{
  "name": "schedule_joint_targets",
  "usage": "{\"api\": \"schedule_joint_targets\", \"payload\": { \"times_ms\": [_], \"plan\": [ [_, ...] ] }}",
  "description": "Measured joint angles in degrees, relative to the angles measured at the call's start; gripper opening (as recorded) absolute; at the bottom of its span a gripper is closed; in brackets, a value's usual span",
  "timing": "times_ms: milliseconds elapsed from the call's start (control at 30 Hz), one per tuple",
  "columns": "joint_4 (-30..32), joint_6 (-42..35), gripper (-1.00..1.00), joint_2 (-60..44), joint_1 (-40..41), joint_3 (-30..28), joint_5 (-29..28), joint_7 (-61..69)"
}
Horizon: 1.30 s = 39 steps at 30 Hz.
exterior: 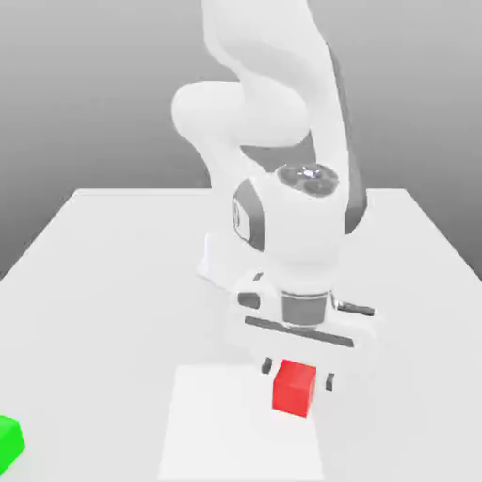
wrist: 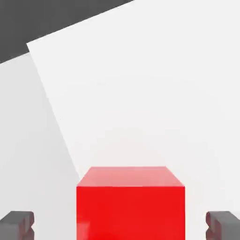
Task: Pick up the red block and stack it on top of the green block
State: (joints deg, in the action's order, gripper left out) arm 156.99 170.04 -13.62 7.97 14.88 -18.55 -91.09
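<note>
The red block [exterior: 294, 388] [wrist: 130, 206] sits on a lighter white patch of the table, toward the front in the exterior view. My gripper [exterior: 297, 374] [wrist: 120, 224] is lowered over it and open, with one dark fingertip [wrist: 18, 224] on each side of the cube. A visible gap separates each finger from the cube's faces. The green block [exterior: 9, 442] lies far off at the exterior view's lower left corner, partly cut by the picture's edge.
The white table [exterior: 122, 264] stretches back behind the arm. The lighter square patch [exterior: 216, 424] [wrist: 140, 93] under the red block reaches the front edge. The arm's white body [exterior: 282, 141] towers over the middle of the table.
</note>
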Motion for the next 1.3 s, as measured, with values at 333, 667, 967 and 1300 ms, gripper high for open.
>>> {"api": "schedule_joint_targets", "payload": {
  "times_ms": [333,667,967,1300],
  "plan": [
    [0.1,-0.36,-1.0,0.63,0.82,1.0,0.73,0.52],
    [1.92,-7.93,-1.0,11.0,4.74,8.69,16.25,11.86],
    [-6.91,-14.76,-1.0,8.82,12.4,1.75,16.66,-3.96],
    [-23.03,-22.85,-1.0,0.73,19.35,-12.05,18.51,-31.17]
  ]
}}
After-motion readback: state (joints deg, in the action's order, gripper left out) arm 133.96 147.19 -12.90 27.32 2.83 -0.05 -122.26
